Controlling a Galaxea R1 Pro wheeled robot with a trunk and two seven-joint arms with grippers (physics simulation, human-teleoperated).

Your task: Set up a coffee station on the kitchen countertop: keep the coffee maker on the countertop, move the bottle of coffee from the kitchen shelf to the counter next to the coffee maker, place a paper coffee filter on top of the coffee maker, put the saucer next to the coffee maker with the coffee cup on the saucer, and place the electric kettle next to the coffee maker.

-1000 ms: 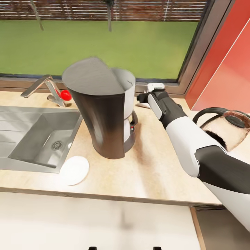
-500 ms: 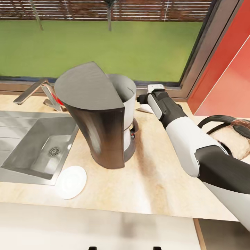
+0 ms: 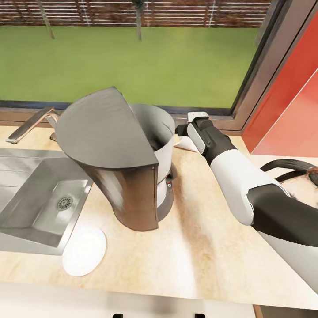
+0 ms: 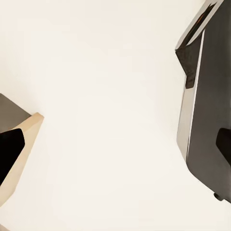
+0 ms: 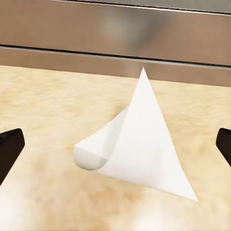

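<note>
The paper coffee filter [image 5: 139, 144] is a small white cone lying on its side on the kitchen countertop [image 3: 207, 247], close to the window sill. My right gripper [image 5: 115, 147] is open, one dark fingertip at each edge of the right wrist view and the filter between them, untouched. In the head view the filter [image 3: 187, 144] peeks out beside my right gripper [image 3: 181, 130], just behind the coffee maker [image 3: 132, 185]. The white saucer [image 3: 84, 252] lies near the counter's front edge, left of the coffee maker. The electric kettle [image 3: 289, 164] shows at the right edge. My left gripper [image 4: 115, 147] is open over a white surface.
A steel sink [image 3: 39, 207] with a faucet [image 3: 28, 124] sits left of the coffee maker. The window sill [image 3: 221, 121] runs behind the filter, and a red wall [image 3: 291, 101] stands at the right. A dark grey panel [image 4: 209, 96] shows in the left wrist view.
The head camera has moved closer, so the coffee maker looks bigger and everything has shifted in the picture. My right gripper stays by the filter.
</note>
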